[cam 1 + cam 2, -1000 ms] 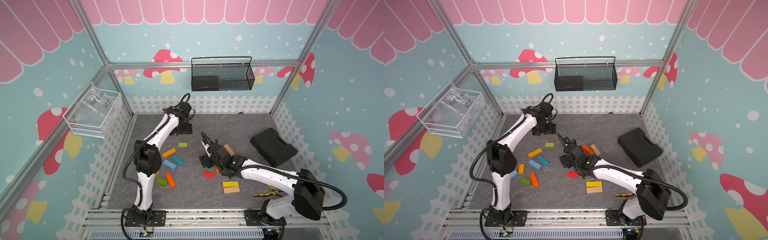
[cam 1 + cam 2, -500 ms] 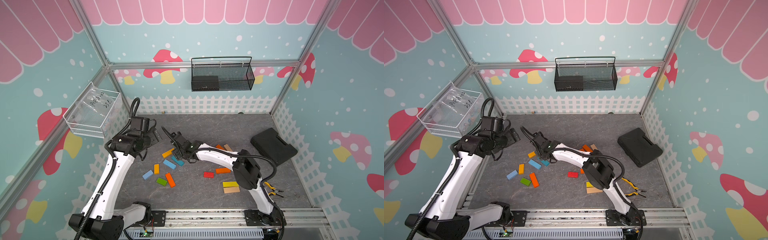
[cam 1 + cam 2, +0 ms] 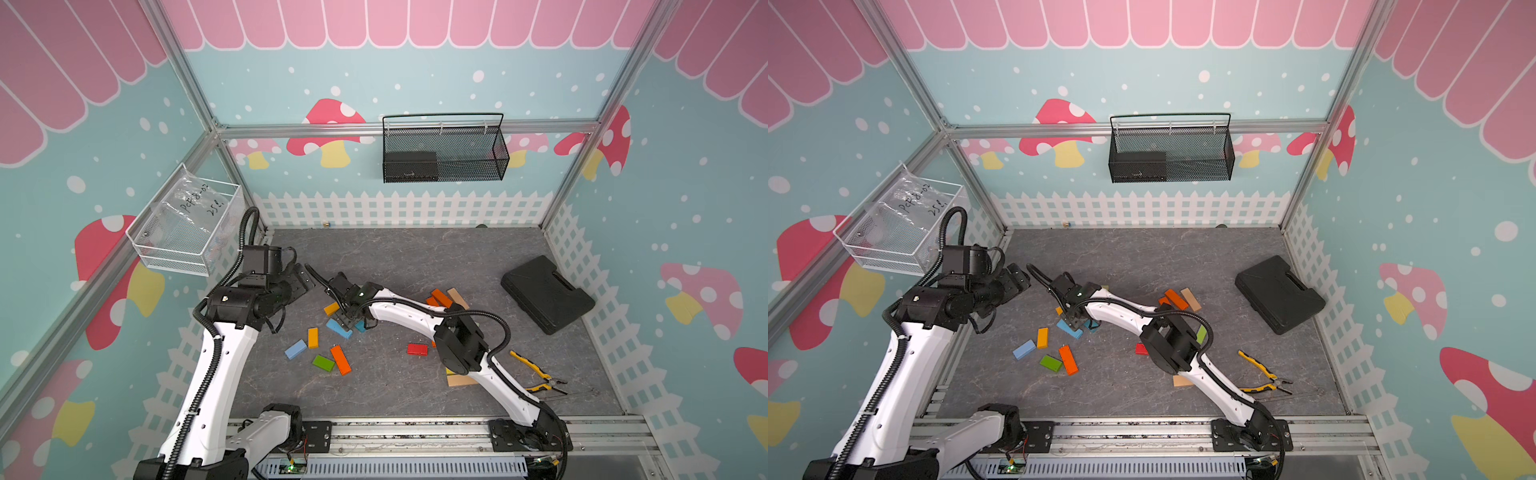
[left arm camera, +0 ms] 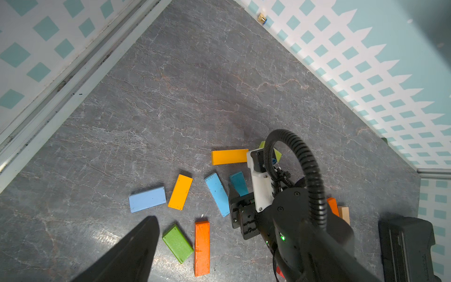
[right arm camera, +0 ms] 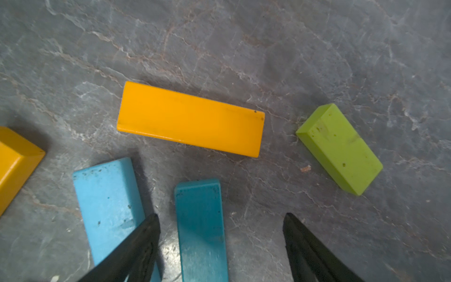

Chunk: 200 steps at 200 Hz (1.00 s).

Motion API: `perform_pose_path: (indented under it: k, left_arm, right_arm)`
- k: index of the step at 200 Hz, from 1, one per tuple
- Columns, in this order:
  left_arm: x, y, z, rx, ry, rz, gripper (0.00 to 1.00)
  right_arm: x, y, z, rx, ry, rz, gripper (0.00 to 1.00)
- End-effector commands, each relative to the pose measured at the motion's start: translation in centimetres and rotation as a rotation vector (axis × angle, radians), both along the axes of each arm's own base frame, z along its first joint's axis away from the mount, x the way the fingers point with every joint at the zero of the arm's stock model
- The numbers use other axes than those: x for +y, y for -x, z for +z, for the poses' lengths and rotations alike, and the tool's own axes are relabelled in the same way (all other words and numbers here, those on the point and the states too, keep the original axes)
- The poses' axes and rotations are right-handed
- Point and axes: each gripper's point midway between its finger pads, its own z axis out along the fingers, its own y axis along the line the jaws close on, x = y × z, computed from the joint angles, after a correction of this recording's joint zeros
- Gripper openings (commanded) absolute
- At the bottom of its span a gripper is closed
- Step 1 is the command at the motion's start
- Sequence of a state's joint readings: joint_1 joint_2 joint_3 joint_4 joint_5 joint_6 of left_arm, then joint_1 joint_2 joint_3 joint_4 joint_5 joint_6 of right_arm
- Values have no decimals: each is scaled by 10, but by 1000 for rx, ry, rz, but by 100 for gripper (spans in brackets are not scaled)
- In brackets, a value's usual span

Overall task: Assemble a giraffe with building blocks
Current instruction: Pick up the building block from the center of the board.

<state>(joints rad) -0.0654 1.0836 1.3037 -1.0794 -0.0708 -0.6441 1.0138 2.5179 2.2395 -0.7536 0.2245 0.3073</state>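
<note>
Several building blocks lie flat on the grey floor. My right gripper (image 3: 350,323) (image 5: 220,216) hangs low and open over the left cluster, its jaws straddling a teal block (image 5: 200,219) without touching it. One of its fingers (image 5: 144,234) overlaps a light blue block (image 5: 107,195). Just beyond lie a long yellow block (image 5: 190,119) and a lime green block (image 5: 339,149). My left gripper (image 3: 305,282) hovers open and empty above the floor, left of the cluster. Nearer the front lie a green block (image 4: 177,243) and an orange block (image 4: 202,247). A red block (image 3: 417,349) sits mid-floor.
A black case (image 3: 546,293) lies at the right. Yellow-handled pliers (image 3: 536,376) lie at the front right. Orange and tan blocks (image 3: 444,297) sit behind my right arm. A black mesh basket (image 3: 442,153) and a clear bin (image 3: 187,226) hang on the walls.
My left arm has swung from the back of the floor to the left side. My right gripper has moved left from mid-floor to the blue blocks and narrowed slightly.
</note>
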Motion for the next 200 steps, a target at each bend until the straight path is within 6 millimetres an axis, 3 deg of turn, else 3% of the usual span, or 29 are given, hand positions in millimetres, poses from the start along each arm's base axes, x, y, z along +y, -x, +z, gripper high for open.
perform_pose_path:
  k: [1,66,124,142,161,179,200]
  left_arm:
    - [0,1,1,-15,8,-7,92]
    - [1,3,2,-20,5,-4,92]
    - [0,3,2,-20,5,-16,92]
    - [0,3,3,-22,1,-16,92]
    - [0,2,4,-24,-2,-20,92]
    - [1,2,5,-26,-6,-20,92]
    - [0,1,4,-23,-4,-22,92]
  right_arm:
    - [-6,6,-17,44,46,5,77]
    - [-13,10,-38,87,72,-33,55]
    - [-22,16,-36,118,83,-81,28]
    - [-24,16,-19,107,59,-114,22]
    - [-30,13,13,79,19,-182,19]
    - [-43,7,48,63,-45,-290,13]
    - [-63,2,67,98,-122,-430,9]
